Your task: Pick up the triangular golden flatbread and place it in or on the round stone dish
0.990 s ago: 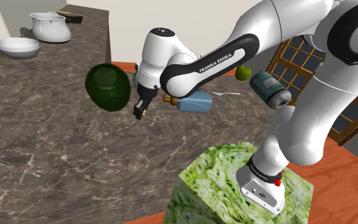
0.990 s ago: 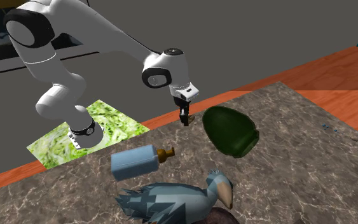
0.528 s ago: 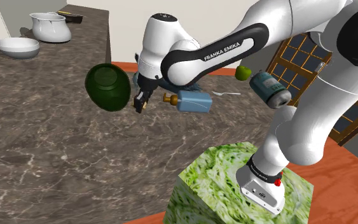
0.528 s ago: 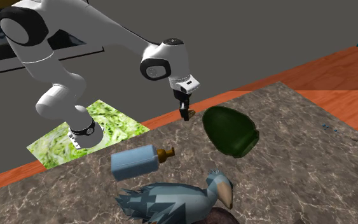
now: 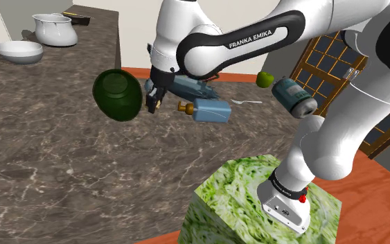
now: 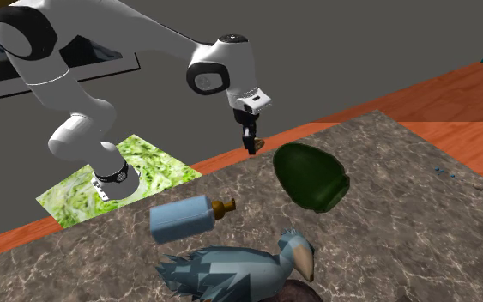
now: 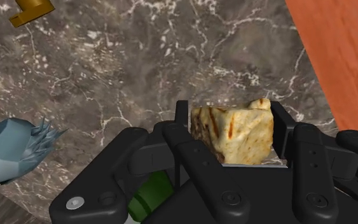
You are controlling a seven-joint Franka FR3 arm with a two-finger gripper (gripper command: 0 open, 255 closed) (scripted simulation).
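Observation:
In the wrist view the golden, char-marked flatbread (image 7: 234,130) sits clasped between my black fingers (image 7: 182,118), so the gripper (image 7: 231,137) is shut on it. Below it lie the marble counter (image 7: 139,70) and its edge onto orange floor. The gripper (image 5: 152,101) hangs above the counter beside a dark green rounded object (image 5: 117,95). From the second exterior view the gripper (image 6: 250,142) is near the counter's far edge, beside the green object (image 6: 310,176). A dark rounded thing (image 6: 304,293), possibly the stone dish, lies under a blue bird figure (image 6: 231,270), mostly hidden.
A light blue bottle (image 5: 210,109) with a brown cap lies on the counter to the right of the gripper. A white bowl (image 5: 19,50) and a white pot (image 5: 53,29) stand at the far end. A can (image 5: 294,97) and a green apple (image 5: 264,79) sit beyond the arm.
The gripper has risen from the counter with the flatbread in it and shifted slightly toward the green object. Nothing else has moved.

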